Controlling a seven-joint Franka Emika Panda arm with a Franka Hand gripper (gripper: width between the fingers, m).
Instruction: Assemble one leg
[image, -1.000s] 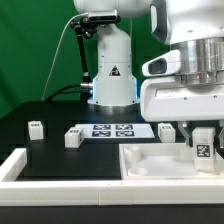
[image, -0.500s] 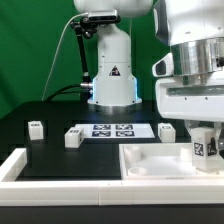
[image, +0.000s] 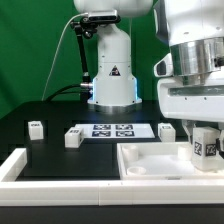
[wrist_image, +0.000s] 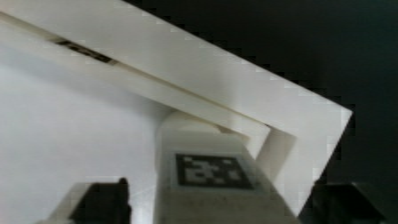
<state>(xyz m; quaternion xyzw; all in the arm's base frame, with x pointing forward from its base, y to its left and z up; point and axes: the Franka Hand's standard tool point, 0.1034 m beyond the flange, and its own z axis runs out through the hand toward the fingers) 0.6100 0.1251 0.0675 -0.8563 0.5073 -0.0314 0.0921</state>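
My gripper (image: 203, 142) is open around the leg (image: 203, 148), a short white post with a black-and-white tag on its face. The leg stands upright at the near right corner of the large white tray-like part (image: 140, 166). In the wrist view the leg (wrist_image: 215, 160) stands between the two dark fingers (wrist_image: 100, 200), close against the raised corner rim of the tray-like part (wrist_image: 267, 95). The leg's lower end shows above the tray's front rim in the exterior view.
Three more small white legs lie on the black table: one at the left (image: 36, 128), one in front of the marker board (image: 72, 138), one by the tray's far edge (image: 166, 130). The marker board (image: 113, 129) lies before the robot base (image: 112, 75). A white rail (image: 14, 165) runs along the front left.
The gripper and the leg shifted a little toward the exterior view's right from one second ago to half a second ago. Since then they have hardly moved.
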